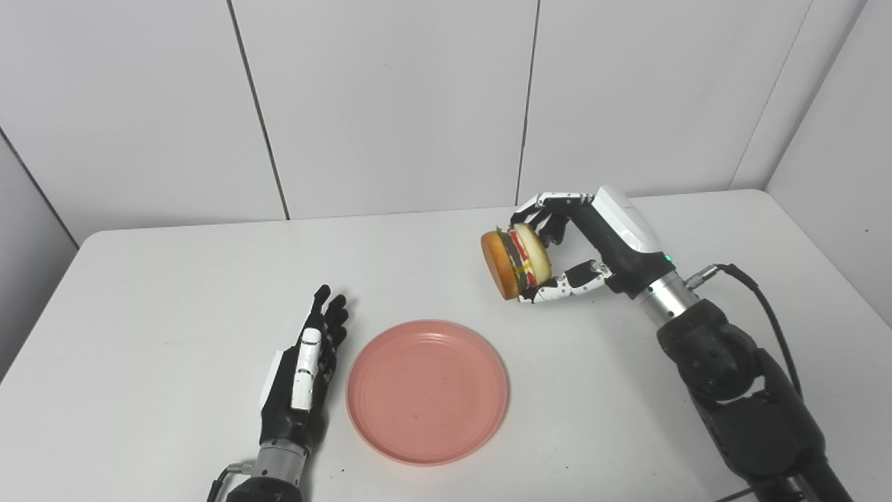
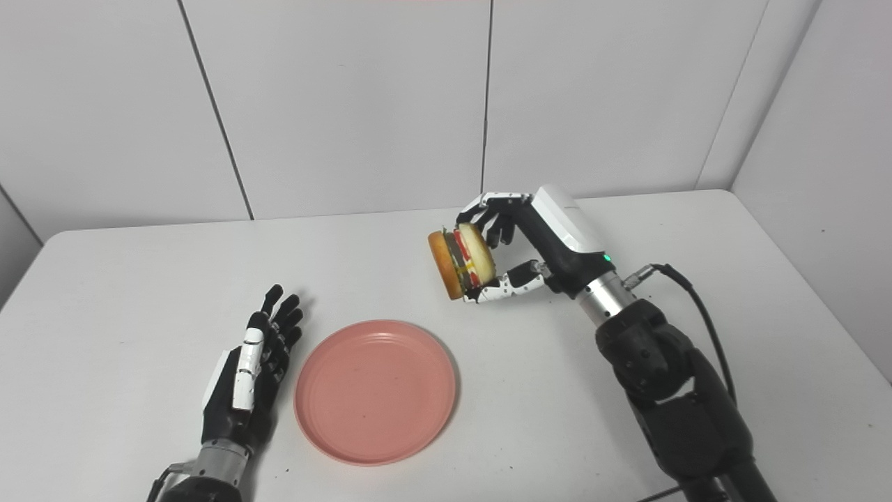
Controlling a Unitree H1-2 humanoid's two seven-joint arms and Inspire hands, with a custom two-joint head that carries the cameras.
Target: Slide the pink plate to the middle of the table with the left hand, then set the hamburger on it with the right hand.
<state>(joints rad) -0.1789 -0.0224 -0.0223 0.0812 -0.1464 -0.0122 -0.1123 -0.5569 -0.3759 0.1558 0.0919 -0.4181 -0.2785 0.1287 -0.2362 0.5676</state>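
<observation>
A pink plate [image 1: 426, 390] lies flat on the white table [image 1: 174, 293], near the front middle, with nothing on it. Just left of its rim rests my left hand [image 1: 306, 369], open, fingers straight and pointing away, a small gap from the plate. My right hand [image 1: 564, 251] is shut on the hamburger [image 1: 514, 261], which is tipped on its side with the bun top facing left. Hand and hamburger hang above the table, behind and to the right of the plate.
White wall panels close off the back and right side of the table. The right arm [image 1: 732, 390] stretches over the table's right front part, with a black cable [image 1: 766, 307] looping beside it.
</observation>
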